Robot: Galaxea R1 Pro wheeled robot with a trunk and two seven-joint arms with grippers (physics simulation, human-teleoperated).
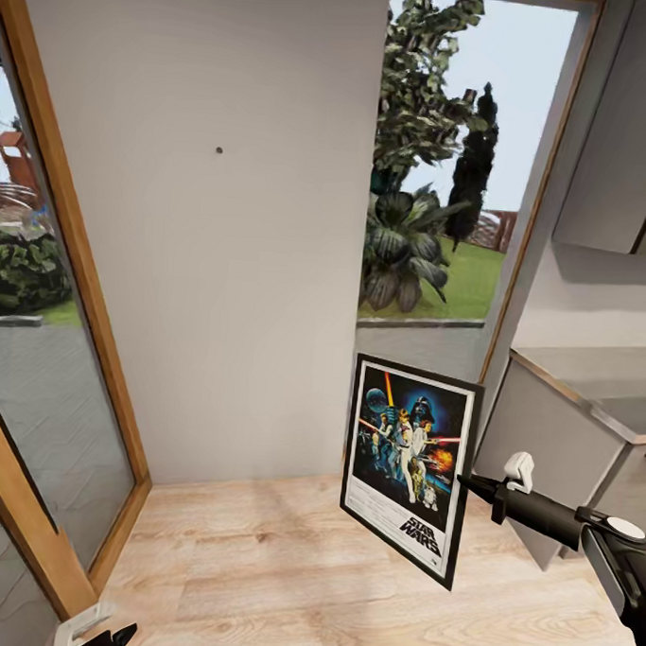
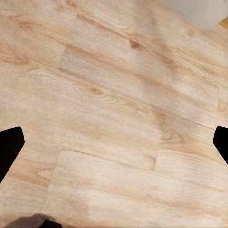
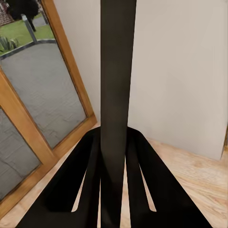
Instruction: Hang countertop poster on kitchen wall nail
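While held: the poster [image 1: 408,465] hangs upright above the wood floor [image 1: 281,577], gripped at its 3 o'clock edge.
Right gripper [image 3: 114,190]: wrist view shows jaws clamping its black edge.
Left gripper [image 2: 114,142]: jaws apart.
Wall nail [image 1: 218,151]: 11 o'clock, head view.

The head camera looked forward and down at the wall [image 1: 222,261] and floor [image 1: 281,577]. The left wrist camera faced the floor [image 2: 114,114] closely. The right wrist camera looked along the poster [image 3: 116,95] edge toward the same wall [image 3: 180,71].
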